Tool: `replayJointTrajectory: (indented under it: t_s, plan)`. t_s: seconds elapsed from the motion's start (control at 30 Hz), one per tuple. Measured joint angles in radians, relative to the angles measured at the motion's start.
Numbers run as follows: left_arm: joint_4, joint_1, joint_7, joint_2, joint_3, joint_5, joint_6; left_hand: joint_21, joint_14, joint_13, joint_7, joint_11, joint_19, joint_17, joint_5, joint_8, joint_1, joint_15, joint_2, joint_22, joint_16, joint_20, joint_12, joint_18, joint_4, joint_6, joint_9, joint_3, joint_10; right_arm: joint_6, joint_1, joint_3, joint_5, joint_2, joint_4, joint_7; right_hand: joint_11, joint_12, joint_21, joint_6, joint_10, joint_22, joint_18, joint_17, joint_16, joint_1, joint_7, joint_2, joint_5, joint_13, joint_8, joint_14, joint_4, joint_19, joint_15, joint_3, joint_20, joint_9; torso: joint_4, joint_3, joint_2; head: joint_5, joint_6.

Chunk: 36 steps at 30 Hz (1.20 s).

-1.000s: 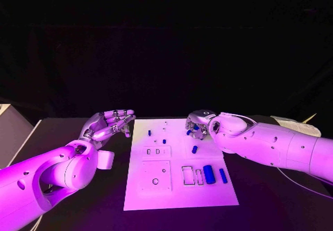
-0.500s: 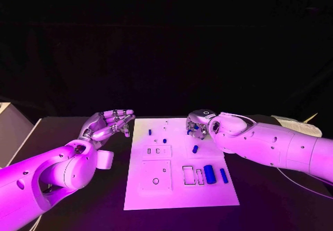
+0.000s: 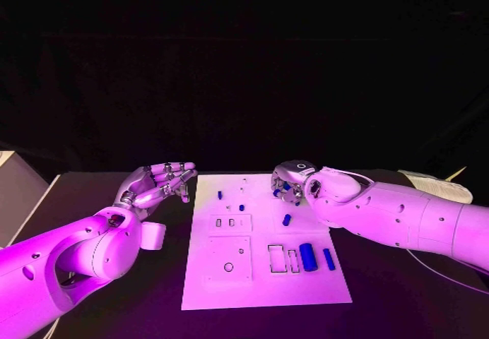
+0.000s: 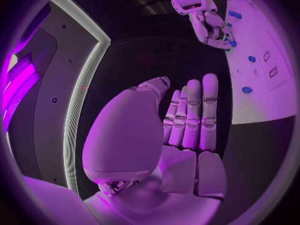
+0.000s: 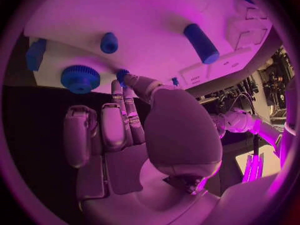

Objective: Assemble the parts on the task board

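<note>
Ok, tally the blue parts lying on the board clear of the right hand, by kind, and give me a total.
Short blue pegs: 3
Thick blue cylinder: 1
Slim blue bar: 1
Total: 5
Blue pieces at the right hand are partly hidden and left out of the count.

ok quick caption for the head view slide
Right hand works small blue parts at the white task board's far edge; left hand waits open beside it.
</note>
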Motion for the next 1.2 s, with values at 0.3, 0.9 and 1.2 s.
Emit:
replayJointTrajectory:
  t_s: [0.3, 0.9, 1.2]
  plan:
    - [-0.001, 0.0, 0.0, 0.0, 0.0, 0.0, 0.0, 0.0, 0.0, 0.0, 0.0, 0.0, 0.0, 0.0, 0.0, 0.0, 0.0, 0.0, 0.0, 0.0, 0.0, 0.0, 0.0, 0.0, 0.0, 0.0, 0.001, 0.0, 0.0, -0.095, 0.005, 0.002, -0.028, 0.017, 0.01, -0.04, 0.0, -0.007, 0.0, 0.0, 0.0, 0.0, 0.0, 0.0, 0.0, 0.002, 0.0, -0.002, 0.021, 0.0, 0.0, 0.0, -0.004, 0.0, 0.0, 0.004, 0.0, 0.003, 0.0008, -0.0012, 0.001, -0.001, 0.008]
    - [0.0, 0.0, 0.0, -0.001, 0.001, 0.0, 0.0, 0.003, 0.0, 0.0, 0.0, 0.004, -0.007, 0.0, 0.0, 0.0, 0.0, 0.0, 0.0, 0.001, 0.0, 0.0, 0.0, 0.0, -0.003, 0.0, 0.001, 0.003, -0.003, -0.191, 0.007, 0.008, -0.031, 0.143, -0.087, -0.053, 0.0, -0.012, 0.0, -0.005, 0.0, 0.001, 0.0, 0.003, 0.004, -0.002, 0.005, -0.01, 0.027, 0.007, -0.005, 0.0, -0.009, 0.0, 0.0, 0.004, 0.0, 0.004, 0.0047, -0.0033, 0.006, -0.003, 0.021]
    - [0.002, 0.0, 0.0, -0.002, 0.004, 0.0, 0.0, 0.003, 0.0, 0.0, 0.0, 0.004, -0.007, 0.0, 0.0, 0.0, 0.0, 0.0, 0.0, 0.001, 0.0, 0.0, 0.0, 0.0, -0.003, 0.0, 0.001, 0.003, -0.003, -0.205, 0.005, 0.008, -0.015, 0.184, -0.143, -0.041, 0.0, -0.016, 0.0, -0.008, 0.0, 0.0, 0.0, 0.003, 0.004, -0.006, 0.008, -0.014, 0.027, 0.02, -0.005, 0.0, -0.01, 0.0, 0.0, 0.004, 0.0, 0.005, 0.0118, -0.0067, 0.011, -0.002, 0.02]
